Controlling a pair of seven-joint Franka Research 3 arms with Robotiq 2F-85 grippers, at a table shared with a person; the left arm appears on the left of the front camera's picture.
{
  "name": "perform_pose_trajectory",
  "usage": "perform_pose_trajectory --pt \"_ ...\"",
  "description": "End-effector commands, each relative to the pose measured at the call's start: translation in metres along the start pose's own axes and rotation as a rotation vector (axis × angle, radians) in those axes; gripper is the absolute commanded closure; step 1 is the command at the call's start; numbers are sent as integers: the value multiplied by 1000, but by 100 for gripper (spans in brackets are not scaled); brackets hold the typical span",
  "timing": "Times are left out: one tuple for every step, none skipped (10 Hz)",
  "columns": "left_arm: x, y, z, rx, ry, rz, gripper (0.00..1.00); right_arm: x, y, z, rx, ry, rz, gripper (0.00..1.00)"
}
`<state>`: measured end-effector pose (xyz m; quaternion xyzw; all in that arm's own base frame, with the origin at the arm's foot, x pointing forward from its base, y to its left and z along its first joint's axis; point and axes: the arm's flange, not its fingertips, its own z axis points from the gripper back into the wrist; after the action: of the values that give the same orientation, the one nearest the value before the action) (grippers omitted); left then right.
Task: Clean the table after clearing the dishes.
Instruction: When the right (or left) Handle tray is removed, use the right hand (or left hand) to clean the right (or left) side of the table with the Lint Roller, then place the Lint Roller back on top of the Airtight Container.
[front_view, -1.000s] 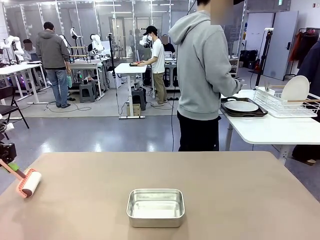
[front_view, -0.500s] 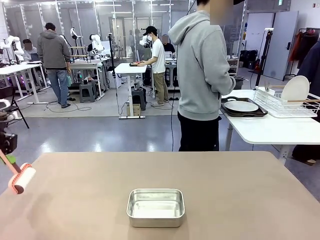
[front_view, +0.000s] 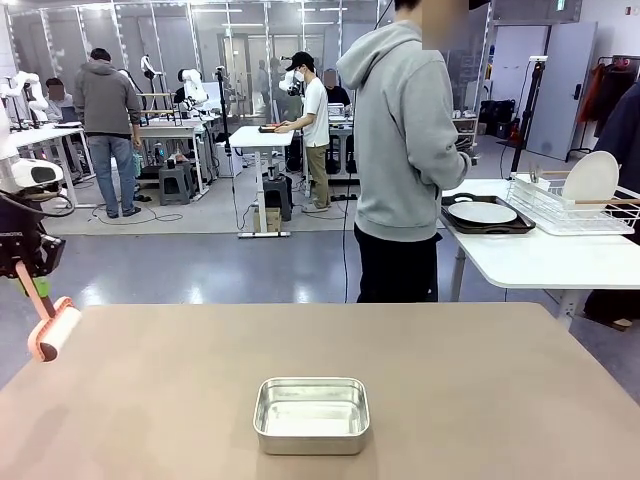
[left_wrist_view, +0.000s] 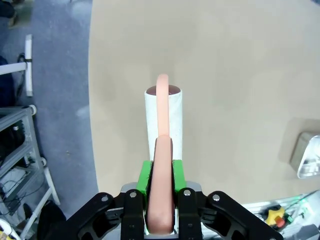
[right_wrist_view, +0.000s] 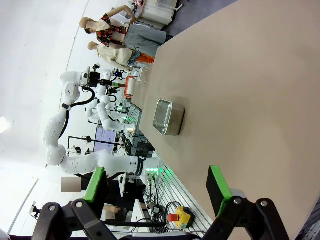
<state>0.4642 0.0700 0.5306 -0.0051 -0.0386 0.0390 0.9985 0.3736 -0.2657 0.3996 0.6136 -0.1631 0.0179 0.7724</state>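
The tan table (front_view: 480, 390) spreads across the front view. At its far left corner my left gripper (front_view: 25, 268) is shut on the pink handle of a lint roller (front_view: 55, 333), which hangs over the table's edge. In the left wrist view the white roller (left_wrist_view: 163, 120) points away from my left gripper (left_wrist_view: 160, 182), above the table (left_wrist_view: 230, 70). My right gripper (right_wrist_view: 157, 187) stands open with nothing between its fingers, high over the table (right_wrist_view: 250, 75). The dishes are off the table: a white plate on a dark tray (front_view: 483, 213) lies on a white side table.
A small steel pan (front_view: 311, 414) sits near the table's front middle, also seen as the pan (right_wrist_view: 167, 117) and the pan (left_wrist_view: 307, 155). A person in a grey hoodie (front_view: 405, 150) stands at the far side, turned toward the side table. A dish rack with an upright plate (front_view: 590, 178) stands there.
My left arm has risen and drawn back, lifting the roller up off the table's left part toward the far left corner, with the handle now steeper. The person and pan stay put.
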Motion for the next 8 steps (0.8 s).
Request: perform_pose_trajectory --pt "-1 10 1 -17 -2 -4 79 -1 2 0 7 2 17 0" --pt "-1 10 1 -17 -2 -4 79 -1 2 0 7 2 17 0" --pt "-1 10 1 -17 -2 -4 79 -1 2 0 7 2 17 0" --pt "-1 10 1 -17 -2 -4 79 -1 2 0 7 2 17 0" --pt "-1 10 1 -17 -2 -4 79 -1 2 0 7 2 17 0" --pt "-1 10 1 -17 -2 -4 79 -1 2 0 7 2 17 0" --pt "-1 10 1 -17 -2 -4 79 -1 2 0 7 2 17 0" --pt "-1 10 1 -17 -2 -4 79 -1 2 0 7 2 17 0"
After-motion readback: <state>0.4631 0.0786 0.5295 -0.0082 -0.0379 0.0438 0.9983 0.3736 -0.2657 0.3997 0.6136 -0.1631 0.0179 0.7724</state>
